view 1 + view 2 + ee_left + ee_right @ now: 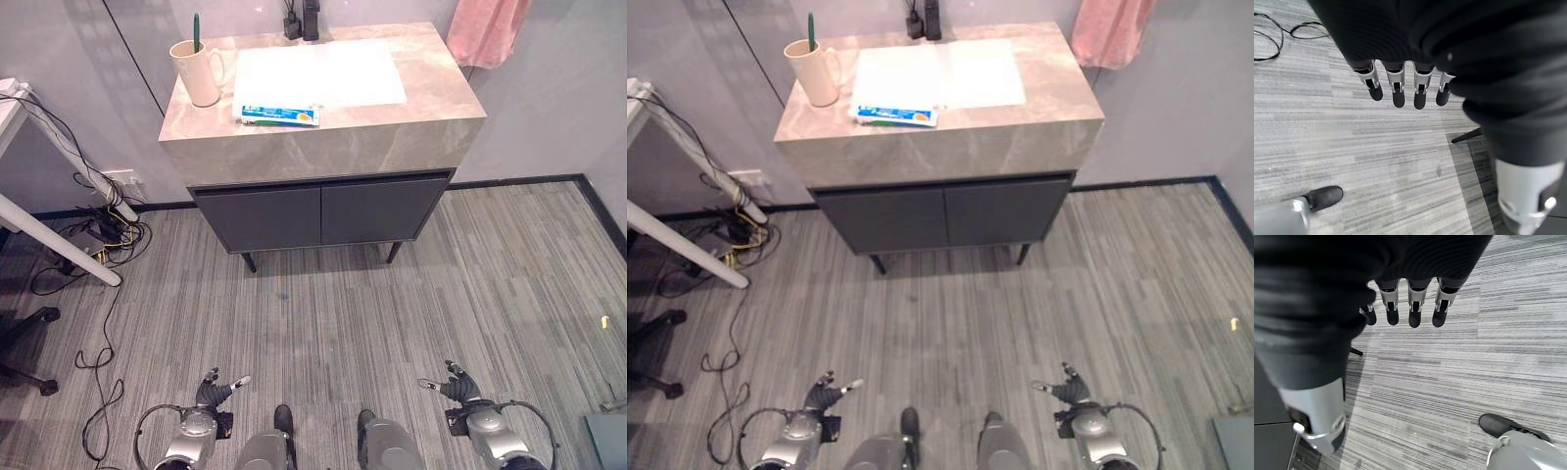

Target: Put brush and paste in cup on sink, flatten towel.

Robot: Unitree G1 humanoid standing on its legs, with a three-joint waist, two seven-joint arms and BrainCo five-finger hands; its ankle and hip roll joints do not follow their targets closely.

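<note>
On the stone-topped counter [392, 122] against the wall, a cream cup [199, 70] stood at the robot's left end, with a dark green brush [196, 31] standing upright inside it. Just beside the cup, lying flat at the front edge of the white sink basin [318, 74], was a blue box of paste [280, 116], not touching the cup. A black tap [311, 20] rose behind the basin, and a pink towel [487, 29] hung against the wall past the counter's right end, bunched rather than spread flat. Below the counter sat a dark cabinet [321, 212] with two closed doors on thin legs. Both hands hung low over the grey striped floor [392, 313], well apart from the counter: the left hand [217, 389] had its fingers [1397, 88] straight and relaxed, holding nothing, and the right hand [453, 383] likewise had its fingers [1414, 308] extended and empty.
</note>
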